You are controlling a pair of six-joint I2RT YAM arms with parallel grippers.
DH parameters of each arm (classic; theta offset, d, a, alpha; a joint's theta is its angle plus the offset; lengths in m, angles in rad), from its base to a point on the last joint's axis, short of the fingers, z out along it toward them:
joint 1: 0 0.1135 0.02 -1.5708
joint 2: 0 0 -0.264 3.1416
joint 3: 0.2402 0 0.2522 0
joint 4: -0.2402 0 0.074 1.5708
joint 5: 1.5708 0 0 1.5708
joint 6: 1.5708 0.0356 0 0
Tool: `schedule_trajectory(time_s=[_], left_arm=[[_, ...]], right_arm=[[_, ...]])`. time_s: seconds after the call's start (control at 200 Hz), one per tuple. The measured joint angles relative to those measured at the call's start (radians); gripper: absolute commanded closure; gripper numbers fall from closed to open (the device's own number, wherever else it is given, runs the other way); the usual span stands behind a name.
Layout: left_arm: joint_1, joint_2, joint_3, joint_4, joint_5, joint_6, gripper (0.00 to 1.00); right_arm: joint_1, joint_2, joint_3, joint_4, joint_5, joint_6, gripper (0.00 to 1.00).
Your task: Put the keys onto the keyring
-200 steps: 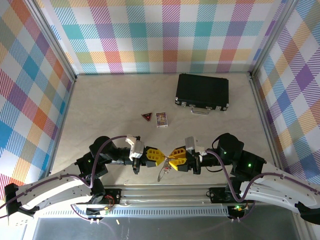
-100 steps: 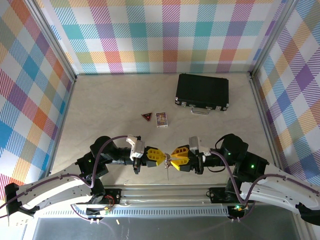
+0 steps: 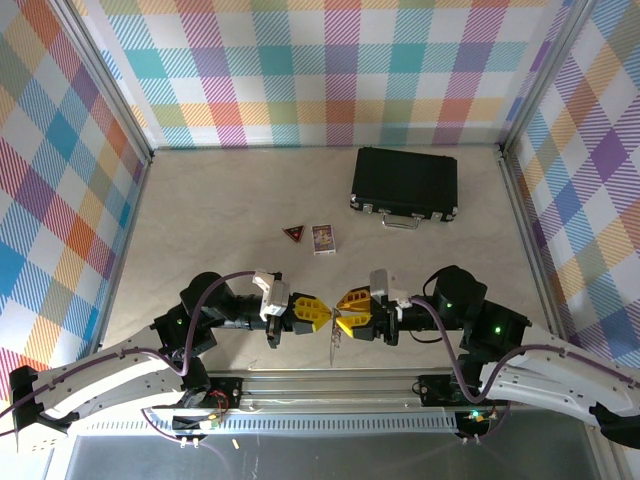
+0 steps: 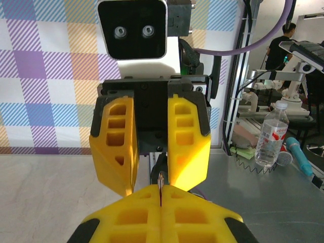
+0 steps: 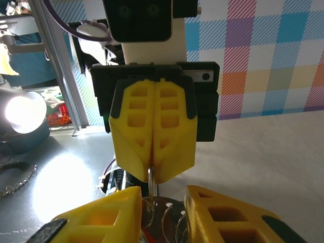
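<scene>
Left hand (image 3: pixel 321 314) and right hand (image 3: pixel 341 312) tip to tip at the table (image 3: pixel 220 210) front
Keyring (image 3: pixel 334 343) hangs between them; badge (image 3: pixel 292 233) left of card (image 3: pixel 323 238), behind them; case (image 3: pixel 405 183) far right.

left claw (image 3: pixel 324 315) pinching keyring (image 3: pixel 334 344) | right claw (image 3: pixel 341 311) parted, facing it | black case (image 3: pixel 405 183) far side

The left fingers (image 5: pixel 134 126) hide most of a thin metal sliver (image 5: pixel 150 178) — too small to identify. Silver loops (image 5: pixel 165 208) between the right fingers (image 5: pixel 223 216) are cut off by the picture's bottom edge.
</scene>
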Motion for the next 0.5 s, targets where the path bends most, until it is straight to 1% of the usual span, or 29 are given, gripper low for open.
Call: schedule_trajectory(time_s=[0.195,0.345,0.5], left_arm=[[0.000,0.000,0.000,0.000,-0.002,0.000,1.00],[0.000,-0.001,0.000,-0.001,-0.015,0.000,1.00],[0.000,-0.001,0.000,-0.032,-0.034,0.008,1.00]], right_arm=[[0.000,0.002,0.000,-0.010,0.000,-0.002,0.85],[0.000,0.002,0.000,-0.018,0.001,-0.006,1.00],[0.000,0.011,0.011,-0.060,0.030,-0.019,1.00]])
